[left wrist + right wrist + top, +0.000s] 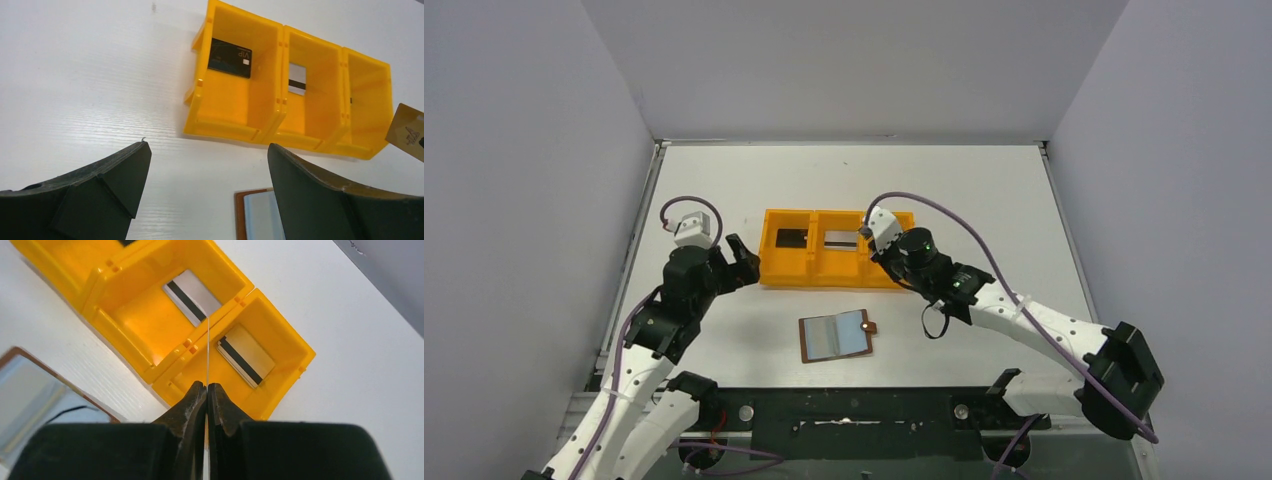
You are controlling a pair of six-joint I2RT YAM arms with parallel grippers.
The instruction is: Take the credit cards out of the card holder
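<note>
The card holder (836,337) lies open and flat on the table in front of the orange tray (774,270); its pale blue pockets face up and the snap tab is at its right. My right gripper (876,243) hovers over the tray's right compartment. It is shut on a tan-gold card (406,131) that shows edge-on (207,350) in the right wrist view. A black card (230,57) lies in the left compartment and a silvery card (297,80) in the middle one. A pale card with a dark stripe (246,360) lies in the right compartment. My left gripper (208,147) is open and empty, left of the tray.
The tray's three compartments run left to right across the table's middle. White side walls close in the table on both sides. The right arm's purple cable arcs above the tray's right end. A corner of the card holder (255,212) shows beside my left gripper's right finger.
</note>
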